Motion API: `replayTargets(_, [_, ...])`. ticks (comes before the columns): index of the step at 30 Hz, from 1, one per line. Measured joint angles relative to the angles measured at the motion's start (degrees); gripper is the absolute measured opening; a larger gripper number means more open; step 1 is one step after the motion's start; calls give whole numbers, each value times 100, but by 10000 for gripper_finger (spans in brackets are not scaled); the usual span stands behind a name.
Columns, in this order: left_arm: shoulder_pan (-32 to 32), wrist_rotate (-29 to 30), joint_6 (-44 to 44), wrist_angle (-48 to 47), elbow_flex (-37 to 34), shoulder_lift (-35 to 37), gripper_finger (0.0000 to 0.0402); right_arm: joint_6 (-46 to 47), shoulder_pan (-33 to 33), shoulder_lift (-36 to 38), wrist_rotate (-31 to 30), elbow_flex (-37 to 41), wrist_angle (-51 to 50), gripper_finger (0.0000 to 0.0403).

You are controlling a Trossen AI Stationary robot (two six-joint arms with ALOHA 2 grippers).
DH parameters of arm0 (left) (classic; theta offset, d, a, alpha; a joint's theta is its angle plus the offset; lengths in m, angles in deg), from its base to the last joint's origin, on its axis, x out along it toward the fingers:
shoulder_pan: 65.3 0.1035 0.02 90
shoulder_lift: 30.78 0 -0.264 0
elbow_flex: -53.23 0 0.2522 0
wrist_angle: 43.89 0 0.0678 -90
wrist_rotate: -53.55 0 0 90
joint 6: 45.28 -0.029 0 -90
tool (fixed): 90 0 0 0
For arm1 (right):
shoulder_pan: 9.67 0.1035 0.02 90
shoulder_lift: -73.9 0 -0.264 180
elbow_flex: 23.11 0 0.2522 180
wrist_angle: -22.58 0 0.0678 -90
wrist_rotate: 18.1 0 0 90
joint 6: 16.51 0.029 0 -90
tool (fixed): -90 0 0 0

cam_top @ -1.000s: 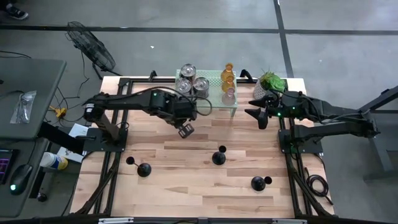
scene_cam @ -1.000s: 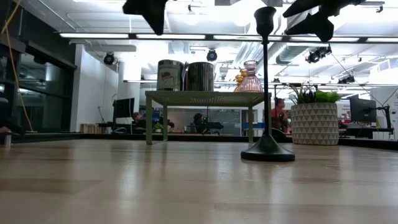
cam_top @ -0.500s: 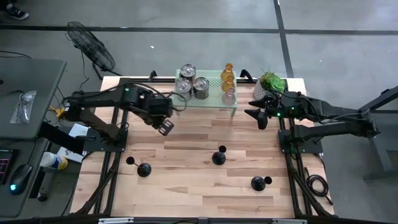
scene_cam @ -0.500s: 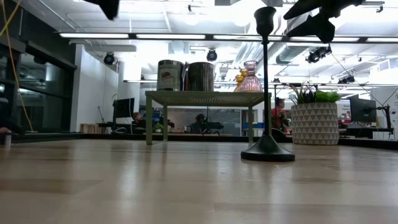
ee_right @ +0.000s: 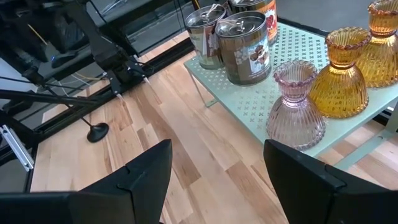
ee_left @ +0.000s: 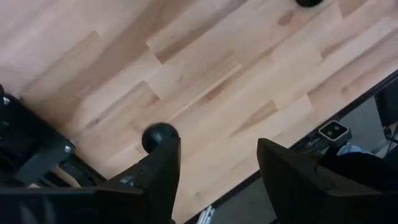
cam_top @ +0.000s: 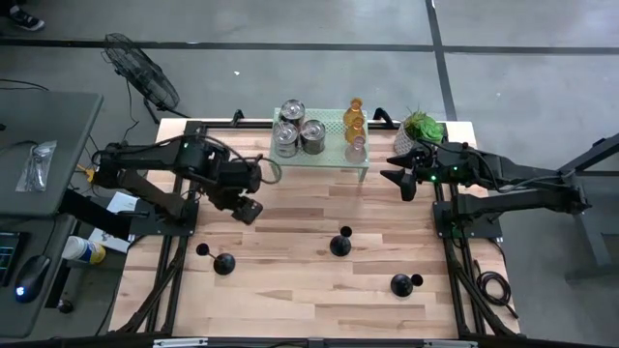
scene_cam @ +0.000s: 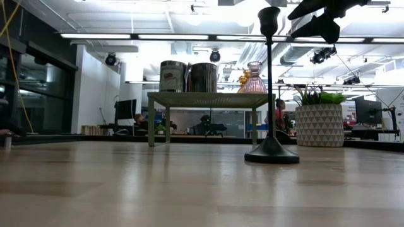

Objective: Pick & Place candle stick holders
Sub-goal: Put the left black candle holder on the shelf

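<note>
Three silver cans (cam_top: 298, 129), two amber glass holders (cam_top: 354, 116) and a pink one (cam_top: 356, 147) stand on the pale green rack (cam_top: 329, 155) at the table's far side. Three black sticks (cam_top: 340, 245), (cam_top: 224, 263), (cam_top: 401, 284) stand on their round bases on the table. The low view shows one black stick (scene_cam: 271, 82) upright. My left gripper (cam_top: 248, 209) hovers open over bare wood, left of the rack; its wrist view (ee_left: 217, 180) has nothing between the fingers. My right gripper (cam_top: 399, 181) hangs open right of the rack, facing it (ee_right: 227, 180).
A green plant in a white pot (cam_top: 423, 128) stands at the far right corner, close behind my right gripper. Black frame rails (cam_top: 174, 242) run along the table's left and right sides. Bare wood lies between the rack and the black sticks.
My left gripper has drawn back from the rack toward the table's left edge and a little toward the near edge, leaving the top of the low view. My right arm has kept still.
</note>
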Motion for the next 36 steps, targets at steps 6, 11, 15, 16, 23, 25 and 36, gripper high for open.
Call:
replayTargets(6, [-642, 5, 702, 2, 0, -2, 207, -2, 0, 0, 2, 0, -4, 247])
replayTargets(11, [-1231, 208, 1460, 2, 2, -2, 207, -2, 0, 0, 4, 0, -7, 247])
replayTargets(15, [-1606, 593, 2020, 0, 2, -2, 207, -4, 0, 0, 4, 0, -9, 247])
replayTargets(16, [-1680, 666, 2100, 0, 2, -2, 207, -8, 0, 0, 4, 0, -8, 247])
replayTargets(23, [-1825, 714, 2247, 7, -671, 525, 187, -20, 0, 0, 4, 0, -9, 247])
replayTargets(25, [-1820, 755, 2381, -13, -920, 831, 174, -17, 0, 0, 24, 0, -9, 247])
replayTargets(36, [-1817, 208, 3004, -7, -1185, 1796, 143, 19, 0, 0, 156, 0, -53, 247])
